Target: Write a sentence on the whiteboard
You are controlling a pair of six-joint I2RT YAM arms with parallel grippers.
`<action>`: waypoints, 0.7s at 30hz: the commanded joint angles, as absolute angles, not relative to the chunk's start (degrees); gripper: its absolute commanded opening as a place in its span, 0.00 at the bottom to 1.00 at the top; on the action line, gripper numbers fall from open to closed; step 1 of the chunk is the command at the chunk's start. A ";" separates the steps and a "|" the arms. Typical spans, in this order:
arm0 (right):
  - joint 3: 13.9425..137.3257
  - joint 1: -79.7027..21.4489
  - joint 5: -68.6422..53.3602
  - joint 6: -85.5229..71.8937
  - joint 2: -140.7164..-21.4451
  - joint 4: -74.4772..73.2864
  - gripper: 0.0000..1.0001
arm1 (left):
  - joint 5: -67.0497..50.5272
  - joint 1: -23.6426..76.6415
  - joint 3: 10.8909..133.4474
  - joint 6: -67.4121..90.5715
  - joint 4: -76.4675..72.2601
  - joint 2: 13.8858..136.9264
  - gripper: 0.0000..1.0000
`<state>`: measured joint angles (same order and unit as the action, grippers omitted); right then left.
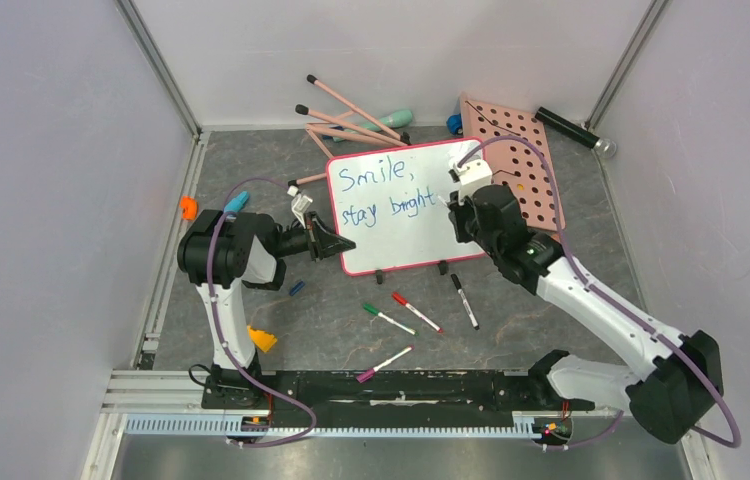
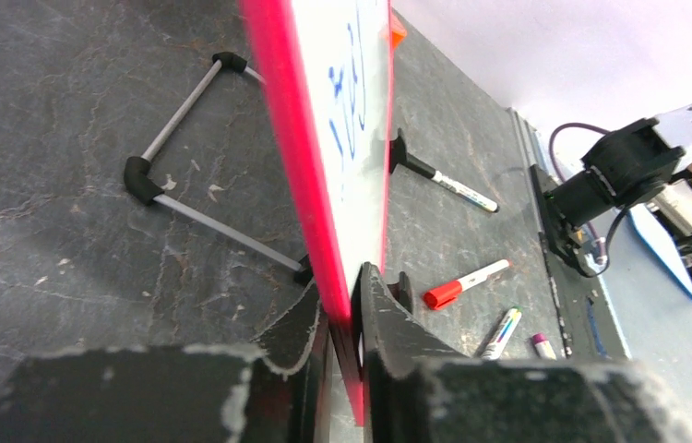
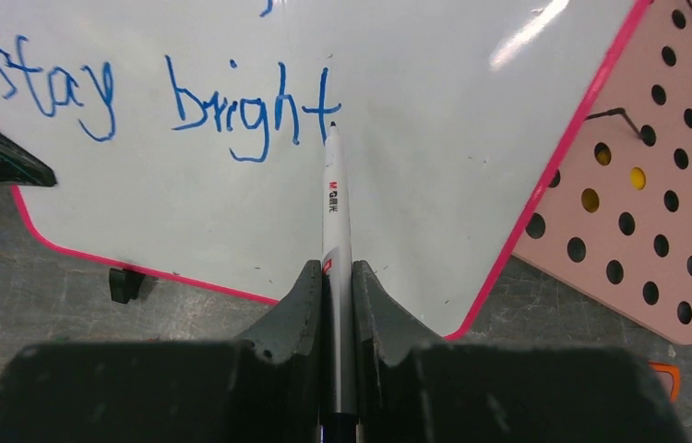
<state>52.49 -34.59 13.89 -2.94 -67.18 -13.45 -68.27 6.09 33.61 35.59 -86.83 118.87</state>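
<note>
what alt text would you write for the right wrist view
The right gripper pinches a white marker with its tip at the final t of blue handwritten "stay bright" on the whiteboard. A pink perforated pegboard shows past the board's right edge.

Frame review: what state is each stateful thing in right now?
whiteboard: written on, left edge clamped.
sentence: reads "Smile, stay bright", no full stop visible.
left gripper: shut on whiteboard.
right gripper: shut on pen.
pen: uncapped, tip at the "t" of "bright".
red marker: capped, lying loose.
</note>
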 commanded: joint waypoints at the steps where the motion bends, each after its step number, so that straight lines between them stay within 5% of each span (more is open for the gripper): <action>1: 52.06 -34.28 13.35 -2.64 -62.09 -10.90 0.00 | -66.04 5.45 33.58 21.66 -89.21 122.10 0.20; 6: 51.00 -34.27 13.38 -2.66 -59.61 -11.18 0.00 | -66.35 5.41 33.59 21.80 -89.21 121.88 0.28; 13: 49.15 -34.28 13.82 -2.65 -56.59 -11.60 0.00 | -67.93 5.20 33.30 21.61 -89.21 121.23 0.56; 21: 48.63 -34.28 14.10 -1.98 -54.67 -12.43 0.00 | -57.96 6.00 25.95 16.41 -89.21 115.71 0.61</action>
<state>48.77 -34.59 13.80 -2.90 -56.31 -13.41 -62.94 5.76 27.33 22.26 -85.91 119.09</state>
